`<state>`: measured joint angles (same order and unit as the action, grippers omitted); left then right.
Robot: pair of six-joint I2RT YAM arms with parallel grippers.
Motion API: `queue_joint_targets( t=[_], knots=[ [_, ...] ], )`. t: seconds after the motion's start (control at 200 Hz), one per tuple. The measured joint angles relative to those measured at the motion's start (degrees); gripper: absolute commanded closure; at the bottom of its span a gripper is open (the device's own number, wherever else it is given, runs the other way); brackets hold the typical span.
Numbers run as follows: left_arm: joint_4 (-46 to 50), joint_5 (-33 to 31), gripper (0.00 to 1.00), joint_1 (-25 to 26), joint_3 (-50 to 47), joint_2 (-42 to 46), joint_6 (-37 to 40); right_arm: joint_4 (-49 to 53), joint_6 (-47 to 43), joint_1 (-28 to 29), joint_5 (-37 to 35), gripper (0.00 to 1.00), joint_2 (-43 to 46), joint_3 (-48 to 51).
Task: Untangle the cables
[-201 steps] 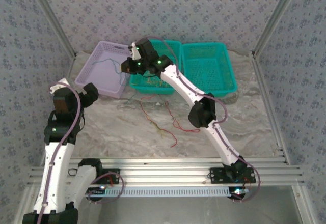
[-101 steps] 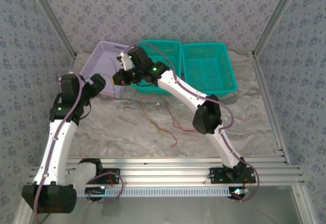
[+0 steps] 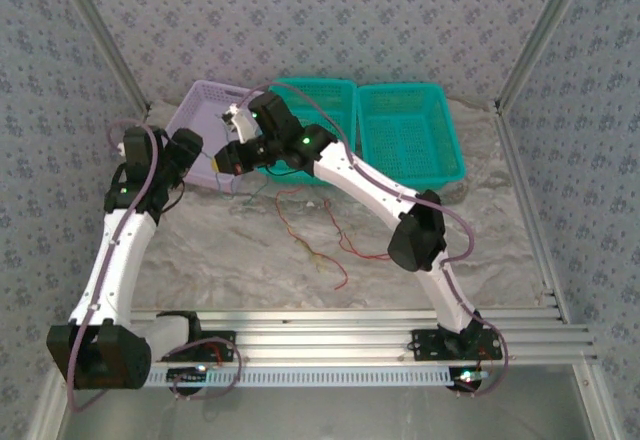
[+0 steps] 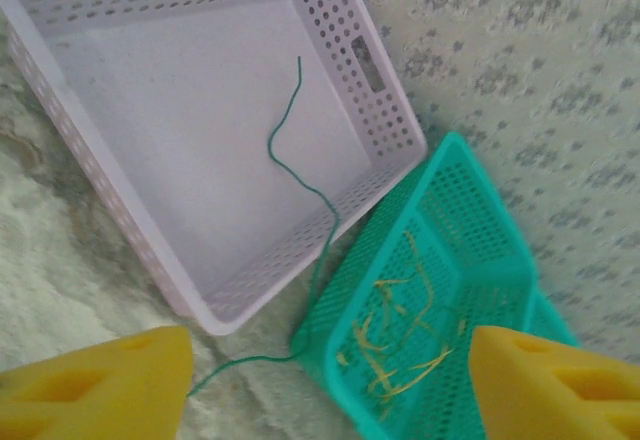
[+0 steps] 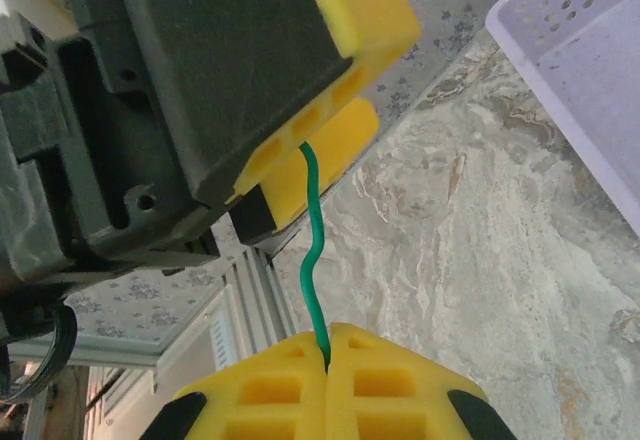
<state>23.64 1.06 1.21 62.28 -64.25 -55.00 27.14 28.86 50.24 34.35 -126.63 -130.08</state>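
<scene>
A green cable (image 5: 312, 230) is pinched in my shut right gripper (image 5: 327, 352) and runs up between the yellow fingers (image 5: 345, 25) of my left gripper. In the left wrist view the same green cable (image 4: 300, 175) lies in the purple basket (image 4: 95, 160), crosses its rim and ends by one finger of the left gripper (image 4: 330, 350), whose jaws stand wide apart. From above, the left gripper (image 3: 190, 152) and the right gripper (image 3: 228, 156) meet at the purple basket's (image 3: 195, 110) near corner. A red cable (image 3: 300, 222) lies loose mid-table. Yellow cables (image 4: 400, 310) lie in a teal basket (image 4: 470, 195).
Two teal baskets (image 3: 335, 90) (image 3: 410, 130) stand side by side at the back, right of the purple one. Patterned walls close in the back and sides. An aluminium rail (image 3: 320, 330) runs along the near edge by the arm bases.
The left arm has swung forward and right, up to the purple basket's near corner. The right gripper has moved left and risen away from the teal basket, still holding the green cable.
</scene>
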Motion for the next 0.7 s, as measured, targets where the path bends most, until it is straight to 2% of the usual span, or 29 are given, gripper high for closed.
queue_joint_targets(
  t=[0.085,0.165,0.35,0.395,0.42,0.49,0.56,0.63,0.7],
  knots=[
    [-0.96,0.70,0.82,-0.02,0.00,0.00,-0.72,0.04,0.00,0.28,0.02,1.00,0.00,0.09],
    [-2.12,1.95,1.00,0.02,0.02,0.00,-1.46,0.20,0.02,0.57,0.04,1.00,-0.02,0.09],
    [-2.86,2.78,1.00,0.00,0.02,0.00,-2.05,0.52,0.04,0.74,0.44,1.00,-0.11,0.07],
    [-2.89,2.75,1.00,0.00,0.02,0.00,-2.03,0.55,0.04,0.66,0.50,0.96,-0.15,0.07],
    [-2.89,2.78,1.00,0.02,0.02,0.00,-1.90,0.57,0.04,0.63,0.61,0.90,-0.15,0.07],
    [-2.86,2.71,1.00,0.02,0.02,0.00,-1.60,0.92,0.13,0.55,0.79,0.66,-0.17,0.07],
    [-2.69,2.29,1.00,-0.44,0.39,-0.44,-0.98,1.29,-0.09,0.24,1.25,0.48,-0.15,0.07],
    [-2.51,1.86,1.00,-0.92,1.70,-1.75,-0.13,1.05,-0.42,-0.50,1.42,0.37,0.13,1.09],
    [-2.40,0.98,1.00,-1.25,3.91,-3.78,1.09,0.61,-0.46,-1.75,1.18,0.32,1.68,4.76]
  ],
)
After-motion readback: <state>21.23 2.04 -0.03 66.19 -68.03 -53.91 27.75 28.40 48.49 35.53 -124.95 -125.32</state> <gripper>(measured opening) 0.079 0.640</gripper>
